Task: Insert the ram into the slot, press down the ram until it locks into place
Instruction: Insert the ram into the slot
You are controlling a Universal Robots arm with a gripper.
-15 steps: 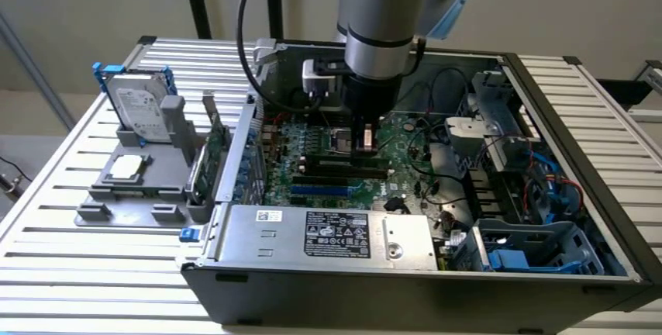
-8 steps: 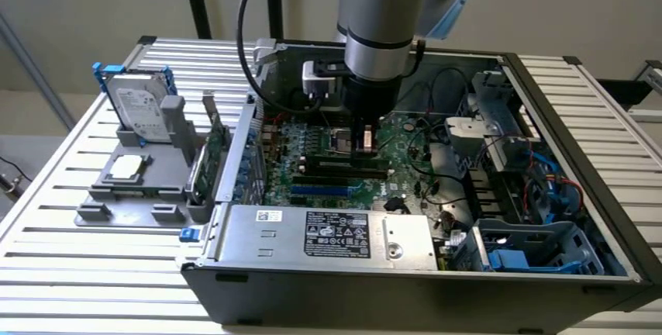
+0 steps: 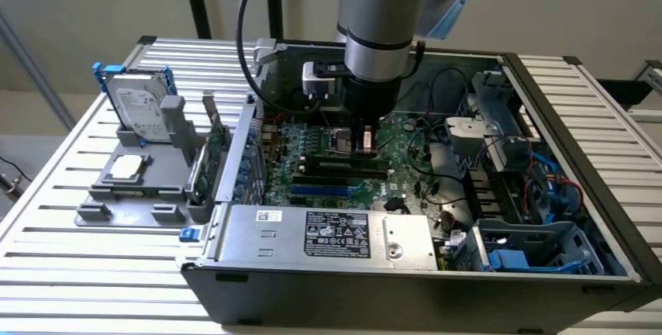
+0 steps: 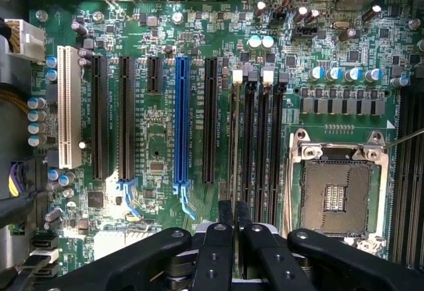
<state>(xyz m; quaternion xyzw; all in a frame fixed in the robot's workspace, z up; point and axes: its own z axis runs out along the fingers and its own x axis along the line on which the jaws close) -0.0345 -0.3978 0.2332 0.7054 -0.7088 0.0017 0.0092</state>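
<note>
In the wrist view the ram [image 4: 234,138] is seen edge-on as a thin green-brown strip. It stands in the outermost of the parallel black memory slots [image 4: 265,138], the one next to a black expansion slot. My gripper [image 4: 234,219] is shut on the ram's top edge, its two black fingers [image 4: 225,228] pressed close on either side. The slot's white end clip [image 4: 237,76] shows at the far end. In the exterior view the gripper [image 3: 363,147] hangs straight down over the motherboard [image 3: 310,137] in the open computer case, just above the dark memory slots [image 3: 342,167].
A long blue slot [image 4: 180,125], a white slot [image 4: 66,105] and the open CPU socket [image 4: 338,195] flank the memory slots. The power supply [image 3: 331,234] sits at the case front, cables and a drive cage [image 3: 517,164] on the exterior view's right. A hard drive [image 3: 139,110] and green card [image 3: 214,157] stand in a grey fixture [image 3: 129,188].
</note>
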